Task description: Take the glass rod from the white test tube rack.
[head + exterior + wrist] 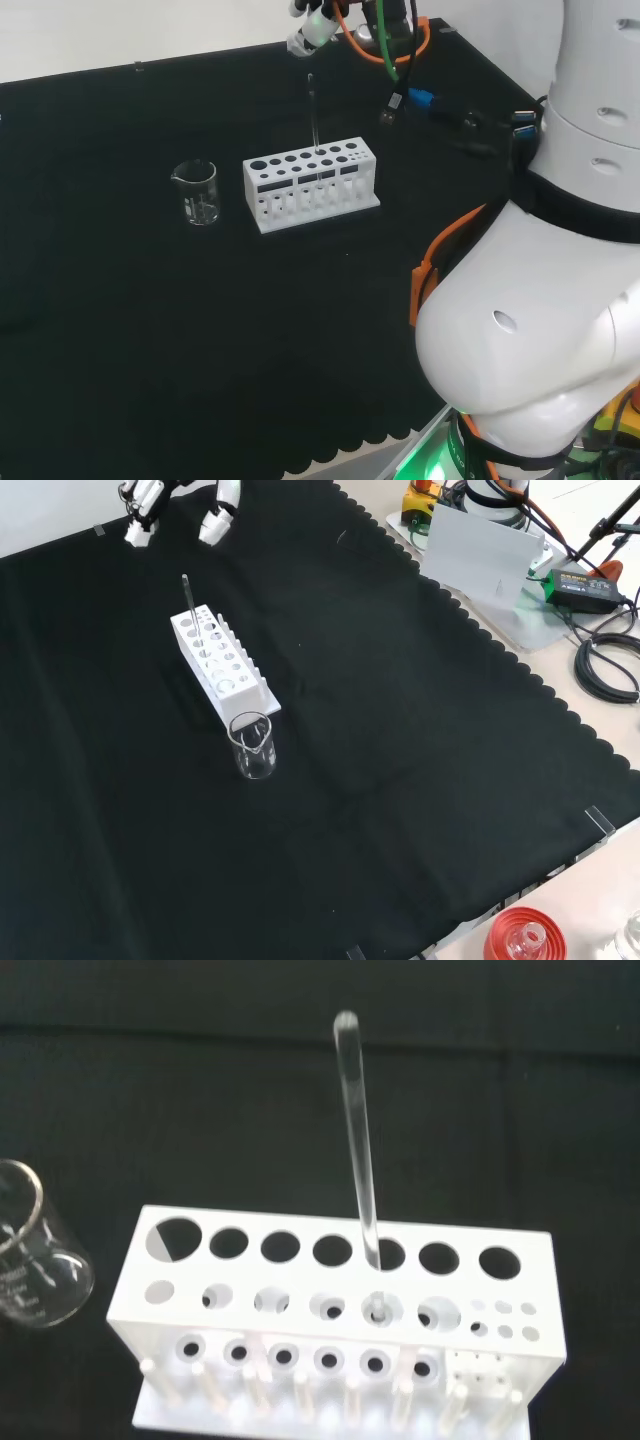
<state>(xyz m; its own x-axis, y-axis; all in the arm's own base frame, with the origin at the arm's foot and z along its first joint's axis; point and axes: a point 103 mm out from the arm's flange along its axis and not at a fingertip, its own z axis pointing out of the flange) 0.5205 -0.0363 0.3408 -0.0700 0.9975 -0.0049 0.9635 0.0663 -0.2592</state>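
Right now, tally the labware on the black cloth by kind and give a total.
Glass rod: 1
White test tube rack: 1
Glass beaker: 1
Total: 3

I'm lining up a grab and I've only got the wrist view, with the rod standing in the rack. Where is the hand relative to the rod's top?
Observer: In the head view the hand hangs above the rod, with a gap of bare cloth showing between the fingertips and the rod's tip. It is not touching the rod.
Operator: Okay, and are the fingers open or curled?
Observer: Open. In the front view the fingers point down, spread apart and holding nothing, and the rod's tip sits lower in that view, roughly between them.
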